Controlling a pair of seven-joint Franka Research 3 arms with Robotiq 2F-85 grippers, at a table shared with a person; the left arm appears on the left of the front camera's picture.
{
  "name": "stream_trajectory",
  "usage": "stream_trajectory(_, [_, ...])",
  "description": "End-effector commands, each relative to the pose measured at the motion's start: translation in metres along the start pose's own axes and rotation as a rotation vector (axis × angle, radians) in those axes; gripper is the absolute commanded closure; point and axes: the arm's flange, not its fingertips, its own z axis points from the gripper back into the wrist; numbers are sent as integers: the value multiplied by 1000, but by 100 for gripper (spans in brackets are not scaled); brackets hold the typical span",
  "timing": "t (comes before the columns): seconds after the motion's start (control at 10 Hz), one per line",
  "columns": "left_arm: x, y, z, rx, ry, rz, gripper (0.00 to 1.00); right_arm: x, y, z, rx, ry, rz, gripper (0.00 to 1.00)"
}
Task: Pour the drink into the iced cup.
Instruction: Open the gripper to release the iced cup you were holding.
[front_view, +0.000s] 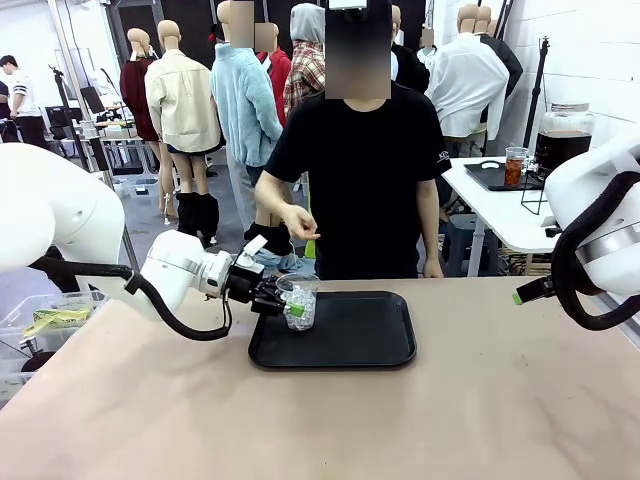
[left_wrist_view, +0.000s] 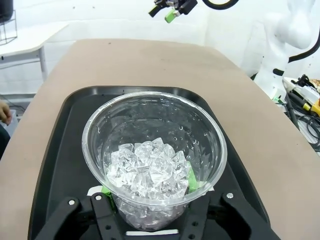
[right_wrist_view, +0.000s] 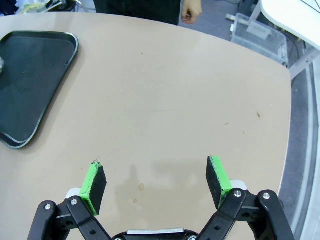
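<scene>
A clear plastic iced cup (front_view: 298, 301), about half full of ice cubes (left_wrist_view: 150, 165), is at the left part of a black tray (front_view: 350, 345). My left gripper (front_view: 283, 299) is shut on the cup's lower wall, with a green pad (left_wrist_view: 191, 179) pressed on each side. The drink is dark brown in a glass dispenser jar (front_view: 564, 135) on the white side table at the far right. A small cup of reddish liquid (front_view: 515, 166) stands beside the jar. My right gripper (right_wrist_view: 157, 180) hangs open over bare table at the right, holding nothing.
A person in a black shirt stands behind the tray, one hand (front_view: 298, 222) raised above the cup, the other hand (right_wrist_view: 191, 12) at the table's far edge. A clear bin (front_view: 45, 325) sits off the table's left side. The tan tabletop (front_view: 480, 400) spreads wide at the right.
</scene>
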Motion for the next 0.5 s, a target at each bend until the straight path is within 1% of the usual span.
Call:
stream_trajectory(0.0, [0,3,-3,-6,-7,-4,39,-4,0,-1,2,-12,0,0])
stream_trajectory(0.2, [-2,0,-2,-3,-1,4,39,-4,0,-1,2,-12,0,0])
stream_trajectory(0.4, [24,-9,10,-22,-29,-42,39,-4,0,-1,2,-12,0,0])
